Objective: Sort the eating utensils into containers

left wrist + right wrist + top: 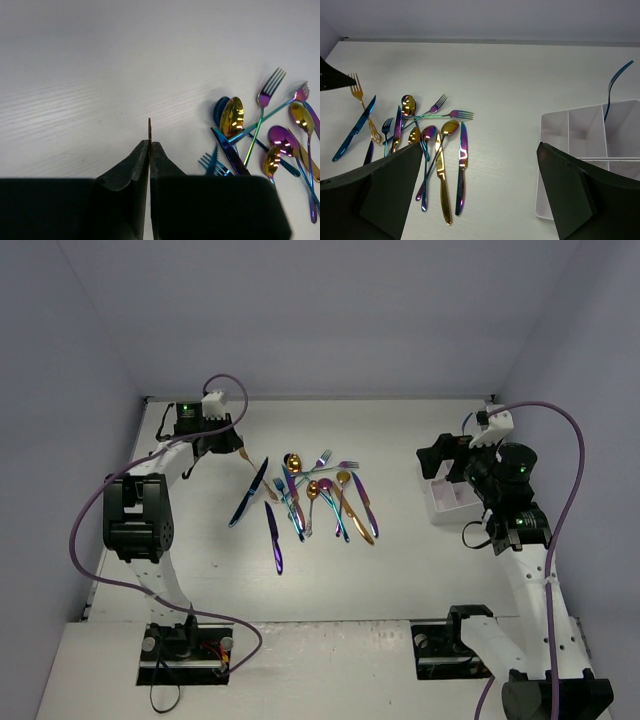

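Note:
The eating utensils (310,502) lie in a loose pile at the table's middle: iridescent forks, spoons and knives, also in the right wrist view (440,150) and the left wrist view (260,135). My left gripper (232,440) (150,144) is shut on a thin gold piece seen edge-on. The right wrist view shows it as a gold fork (362,105), tines by the gripper's tip and handle slanting down to the pile. The white caddy (447,498) (580,130) stands at the right with one blue utensil (612,85) upright in it. My right gripper (432,462) (480,145) is wide open and empty beside the caddy.
A blue knife (248,493) and a purple knife (273,538) lie apart at the pile's left. Grey walls close in the table at the back and sides. The arm bases and cables sit at the near edge.

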